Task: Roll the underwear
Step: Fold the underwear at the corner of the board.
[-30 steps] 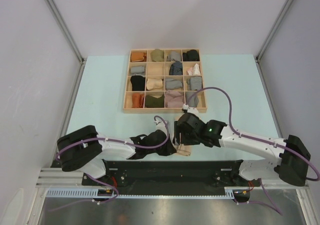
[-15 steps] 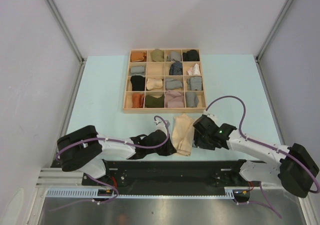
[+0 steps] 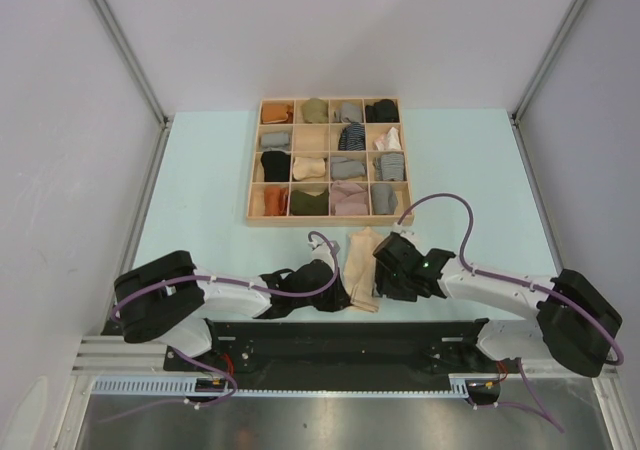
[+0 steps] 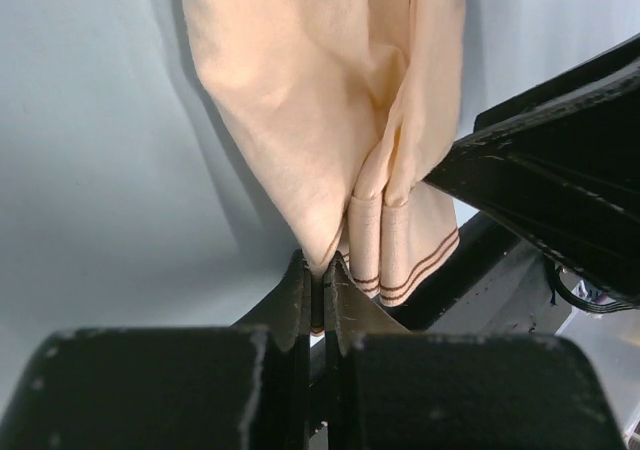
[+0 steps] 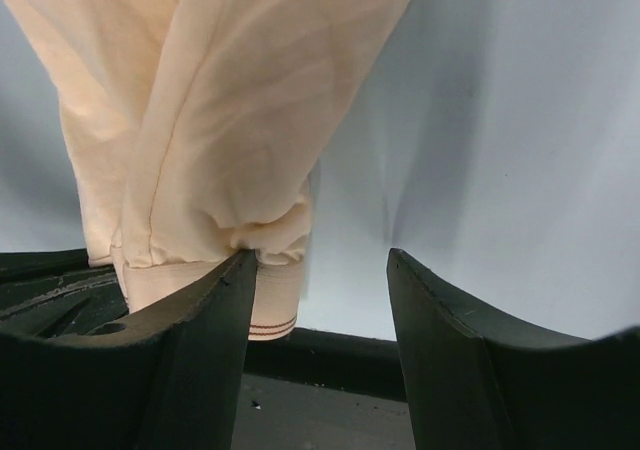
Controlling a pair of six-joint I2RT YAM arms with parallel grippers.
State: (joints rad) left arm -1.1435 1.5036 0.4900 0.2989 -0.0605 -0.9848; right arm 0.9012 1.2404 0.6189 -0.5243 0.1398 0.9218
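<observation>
Where the piece is: the cream underwear [image 3: 361,266] lies on the table [image 3: 200,200] just in front of the wooden tray [image 3: 330,219]. Its far end sits close to the tray's near wall and its waistband [image 4: 420,260] points away from the tray, toward the arm bases.

Shape right now: it's folded lengthwise into a long narrow strip, lying flat. I can't see any roll started.

Left gripper [image 4: 318,275]: the fingers are pressed together and pinch the strip's edge right at the waistband end.

Right gripper [image 5: 320,260]: the fingers are partly open. One finger touches the cloth by the waistband and the other has only bare table beside it, so it holds nothing.

Progress: I'd say you're past the folding. The whole roll-up is left, plus wherever the roll goes after.

Other stuff: the tray's cells hold small bundles [image 3: 350,136] in orange, black, grey, olive and striped cloth. From above I can't tell which of them are underwear.

In your way: both grippers crowd the same end of the strip, so watch them bumping each other. Your left arm's purple cable [image 3: 322,241] loops right next to the cloth on the tray side. The tray wall is also close if you roll toward it.
</observation>
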